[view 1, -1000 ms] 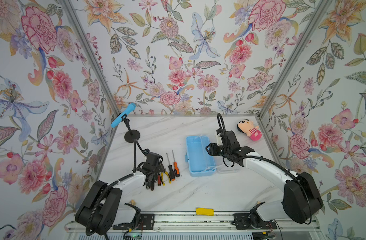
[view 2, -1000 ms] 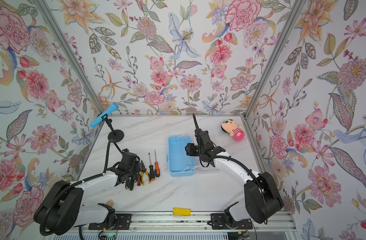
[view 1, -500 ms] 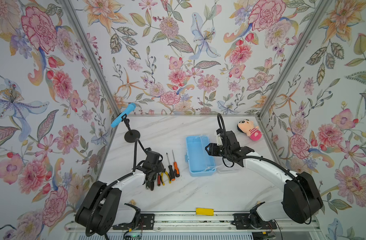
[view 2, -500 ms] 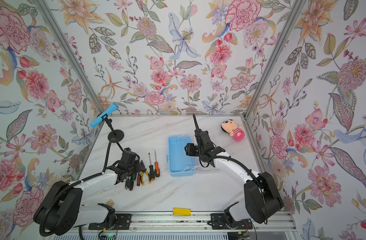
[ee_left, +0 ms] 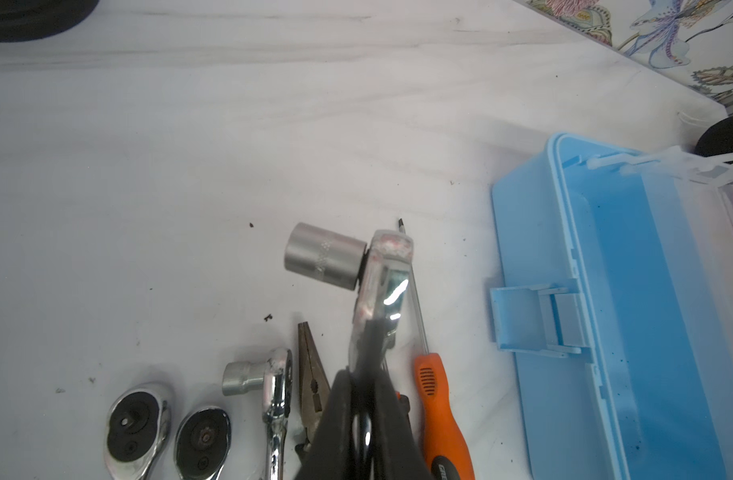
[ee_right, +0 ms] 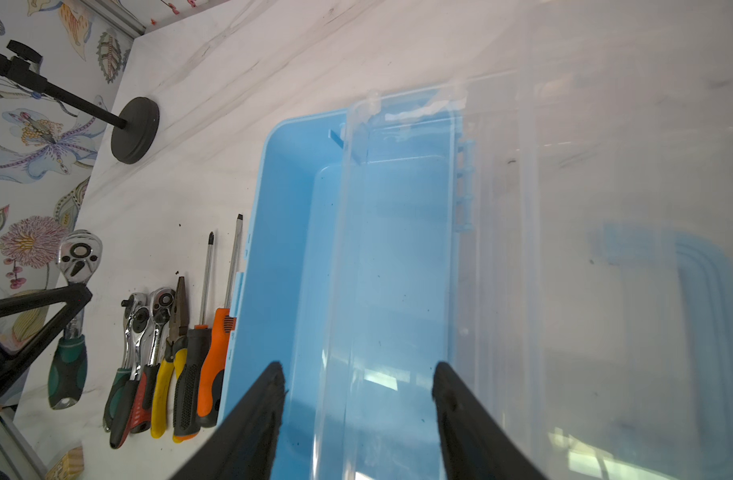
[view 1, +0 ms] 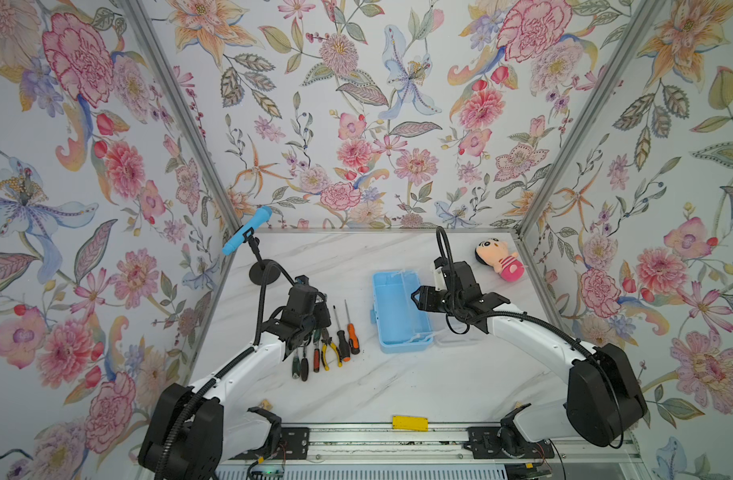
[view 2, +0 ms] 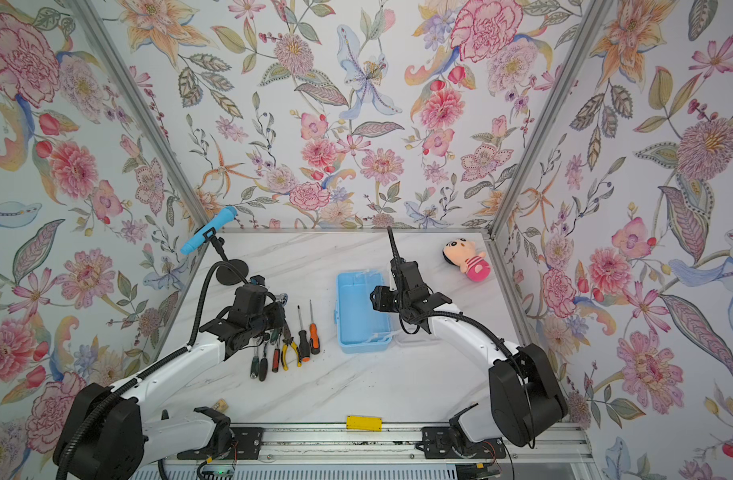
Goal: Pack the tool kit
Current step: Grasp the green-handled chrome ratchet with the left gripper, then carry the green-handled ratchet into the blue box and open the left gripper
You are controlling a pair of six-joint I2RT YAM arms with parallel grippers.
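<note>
Left wrist view puts the left gripper [ee_left: 365, 390] closest, its jaws clamped tight on the handle of a raised ratchet [ee_left: 383, 274]. The head of that tool carries a silver socket [ee_left: 323, 259] and hangs over the shaft of the orange screwdriver [ee_left: 437, 407]. Beneath it, on the marble table [ee_left: 190, 145], the other tools lie in a row with their handles toward the robot: three more ratchets [ee_left: 275, 395] side by side, then the pliers [ee_left: 313, 374] with yellow grips, then the black screwdriver [ee_right: 188, 374] and the orange one, which lies just beside the box. That light-blue box [ee_left: 564, 249] stands to the right of the row, near the middle of the table in both top views, its latch [ee_left: 535, 320] facing the screwdrivers. Its clear lid [ee_right: 606, 208] is swung open to the side away from the tools, and the blue handle [ee_right: 697, 282] shows blurred through it. The right gripper [ee_right: 358, 386] hovers over the box's right side with its jaws partly apart; the lid's edge runs between the fingers, and neither finger visibly pinches it. Farther back, a blue toy microphone [view 1: 247, 230] leans on its black stand [view 1: 265, 272] at the left rear corner. A pink plush doll [view 1: 500, 262] lies near the right rear corner, well apart from the box.
</note>
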